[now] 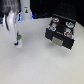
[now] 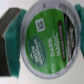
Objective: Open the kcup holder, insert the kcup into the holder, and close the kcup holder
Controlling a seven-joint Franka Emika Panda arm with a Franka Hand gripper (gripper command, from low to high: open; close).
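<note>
The kcup filled my wrist view, its green foil lid reading "DARK MAGIC" with smaller print too blurred to read, and my pincer was clamped on it, one teal finger pad pressed against its side. In the exterior view I held the pod just above the white counter, at that view's left. The kcup holder stood well apart toward the exterior view's right, its drawer pulled open with several pods showing inside.
</note>
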